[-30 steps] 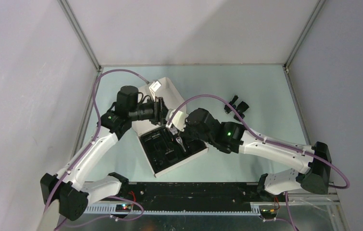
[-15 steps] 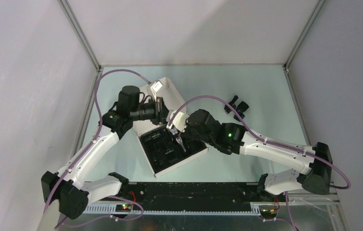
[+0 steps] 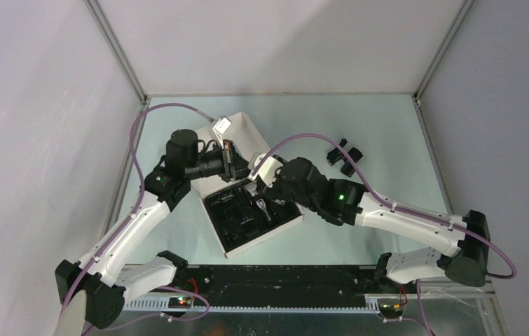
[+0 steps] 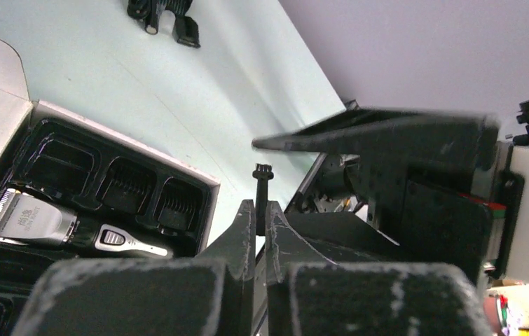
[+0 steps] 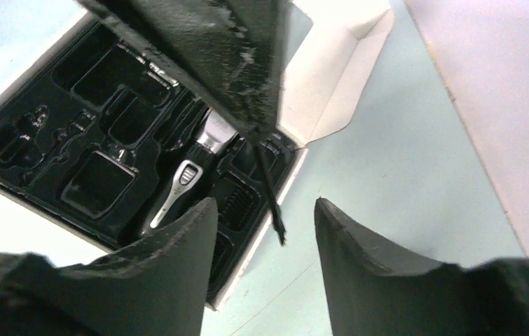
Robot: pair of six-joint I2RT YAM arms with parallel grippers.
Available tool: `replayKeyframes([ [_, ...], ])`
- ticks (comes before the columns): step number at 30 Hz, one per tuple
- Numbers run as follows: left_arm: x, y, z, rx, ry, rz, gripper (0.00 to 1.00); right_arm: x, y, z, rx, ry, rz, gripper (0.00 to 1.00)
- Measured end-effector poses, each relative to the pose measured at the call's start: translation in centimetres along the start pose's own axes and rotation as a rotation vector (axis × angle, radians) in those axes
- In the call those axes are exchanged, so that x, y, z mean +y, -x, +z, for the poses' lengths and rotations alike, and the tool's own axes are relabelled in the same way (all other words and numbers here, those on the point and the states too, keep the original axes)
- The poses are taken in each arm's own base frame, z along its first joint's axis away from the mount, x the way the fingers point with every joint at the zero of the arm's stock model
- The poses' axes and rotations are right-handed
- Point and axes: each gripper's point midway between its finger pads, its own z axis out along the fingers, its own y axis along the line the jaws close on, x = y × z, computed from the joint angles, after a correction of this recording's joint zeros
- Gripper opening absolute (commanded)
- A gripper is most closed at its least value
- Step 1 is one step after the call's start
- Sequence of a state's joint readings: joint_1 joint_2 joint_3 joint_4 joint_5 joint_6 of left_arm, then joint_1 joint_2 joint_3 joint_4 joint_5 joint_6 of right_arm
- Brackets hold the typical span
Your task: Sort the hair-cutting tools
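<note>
A thin black brush (image 4: 262,190) stands out between the tips of my left gripper (image 4: 261,210), which is shut on its stem above the box (image 3: 265,236). In the right wrist view the same brush (image 5: 270,199) hangs from the left fingers (image 5: 233,77), and my right gripper (image 5: 265,204) is open around its lower end without touching it. The silver-and-black clipper (image 4: 37,224) lies in the black tray (image 5: 30,150), with comb attachments (image 4: 129,185) in slots beside it. More black attachments (image 3: 344,155) lie on the table to the right. Both grippers (image 3: 239,162) (image 3: 253,176) meet over the tray's far edge.
The box's white lid (image 3: 244,131) lies open toward the back, behind the grippers. Purple cables arch over both arms. Grey walls close the table in on the left, the right and the back.
My left gripper has shut on the brush and my right gripper has opened, letting it go. Both arms rose slightly.
</note>
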State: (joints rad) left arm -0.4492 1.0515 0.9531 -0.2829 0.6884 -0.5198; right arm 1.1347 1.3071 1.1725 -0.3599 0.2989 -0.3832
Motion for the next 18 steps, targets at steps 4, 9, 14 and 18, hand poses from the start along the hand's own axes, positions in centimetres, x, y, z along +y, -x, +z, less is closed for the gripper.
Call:
replayKeyframes([
  [4, -0.2, 0.5, -0.2, -0.085, -0.012, -0.019, 0.0, -1.6, 1.1, -1.1, -0.069, -0.029, 0.118, 0.76],
  [9, 0.2, 1.7, -0.5, -0.244, -0.009, -0.071, 0.0, -5.8, 2.5, -3.4, -0.192, -0.119, 0.336, 0.77],
  [14, 0.2, 3.4, -1.7, -0.425, -0.021, -0.144, 0.0, -8.0, 3.1, -4.6, -0.288, -0.163, 0.503, 0.78],
  [18, 0.9, 4.2, -2.5, -0.554, -0.037, -0.256, 0.0, -9.4, 2.7, -4.3, -0.342, -0.134, 0.717, 0.74],
])
